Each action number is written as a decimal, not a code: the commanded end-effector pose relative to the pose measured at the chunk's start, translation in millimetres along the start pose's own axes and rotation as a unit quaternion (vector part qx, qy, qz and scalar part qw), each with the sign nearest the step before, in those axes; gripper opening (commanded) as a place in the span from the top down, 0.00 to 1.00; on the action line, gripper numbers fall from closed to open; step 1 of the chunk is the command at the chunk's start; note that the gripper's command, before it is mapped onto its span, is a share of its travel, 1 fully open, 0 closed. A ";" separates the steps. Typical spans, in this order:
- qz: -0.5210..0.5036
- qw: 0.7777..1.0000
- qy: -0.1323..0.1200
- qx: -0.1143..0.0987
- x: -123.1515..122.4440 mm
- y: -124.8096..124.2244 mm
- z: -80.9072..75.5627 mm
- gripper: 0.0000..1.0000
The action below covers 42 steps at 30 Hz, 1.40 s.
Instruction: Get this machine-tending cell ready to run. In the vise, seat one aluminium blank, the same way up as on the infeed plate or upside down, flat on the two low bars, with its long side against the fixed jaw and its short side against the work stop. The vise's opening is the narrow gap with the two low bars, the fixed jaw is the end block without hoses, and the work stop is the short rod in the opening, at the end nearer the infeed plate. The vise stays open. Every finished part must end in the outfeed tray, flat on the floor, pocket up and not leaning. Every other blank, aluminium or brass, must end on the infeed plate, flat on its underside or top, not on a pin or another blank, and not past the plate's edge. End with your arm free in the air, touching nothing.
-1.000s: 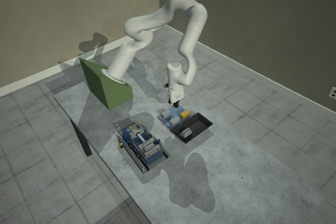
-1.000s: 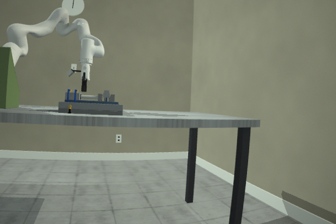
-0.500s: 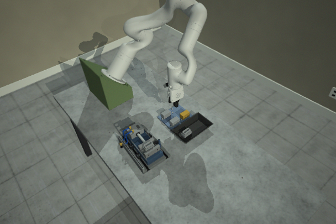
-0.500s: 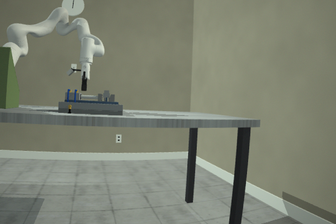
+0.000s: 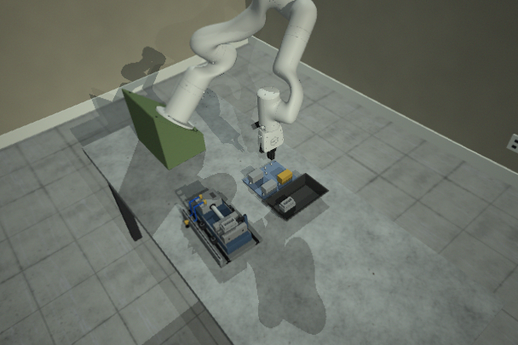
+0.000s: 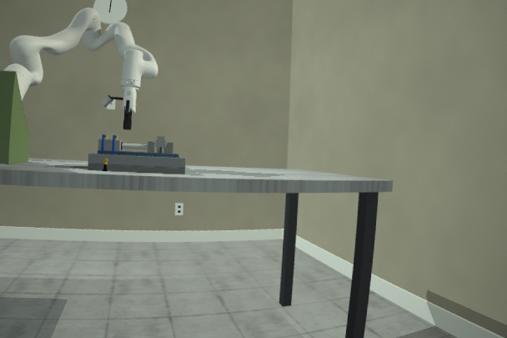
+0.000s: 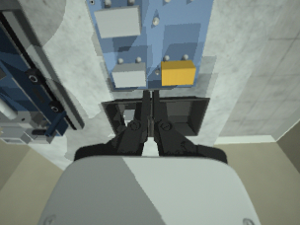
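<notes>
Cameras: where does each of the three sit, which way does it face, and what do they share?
Top: high above the table's far side, angled down on the vise, infeed plate and outfeed tray; whole arm and green base show.
Exterior: low, near table height, side-on to the vise; arm and gripper show.
Wrist: on the arm, looking down past the shut, empty gripper at plate and tray.
Shared: all three show vise and gripper; top and wrist share the brass blank.
</notes>
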<state>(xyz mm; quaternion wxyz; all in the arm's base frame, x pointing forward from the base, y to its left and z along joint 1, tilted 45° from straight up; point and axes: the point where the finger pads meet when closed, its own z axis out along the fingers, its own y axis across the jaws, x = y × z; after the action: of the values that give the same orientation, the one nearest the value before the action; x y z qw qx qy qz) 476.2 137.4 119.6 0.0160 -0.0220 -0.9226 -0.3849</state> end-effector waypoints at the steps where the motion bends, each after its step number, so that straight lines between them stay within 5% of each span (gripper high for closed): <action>1: 0.000 1.000 0.000 0.000 -0.5 0.1 -9.7 1.00; 11: 0.000 1.000 0.000 0.000 -0.5 0.1 -29.1 1.00; 22: 0.000 1.000 0.000 0.000 -1.4 0.2 -32.1 1.00; 30: -0.001 1.000 -0.001 -0.002 -79.1 4.9 -33.6 1.00; 32: -0.001 1.000 -0.001 -0.002 -79.1 4.9 -33.6 1.00; 33: -0.001 1.000 -0.001 -0.002 -103.4 6.3 -33.5 1.00; 42: 0.000 1.000 -0.001 0.001 -160.4 9.8 -31.9 1.00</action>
<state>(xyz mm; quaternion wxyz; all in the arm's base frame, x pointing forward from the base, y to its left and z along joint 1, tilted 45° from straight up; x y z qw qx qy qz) 614.5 116.3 142.8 0.0113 -0.0229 -0.9225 -0.3851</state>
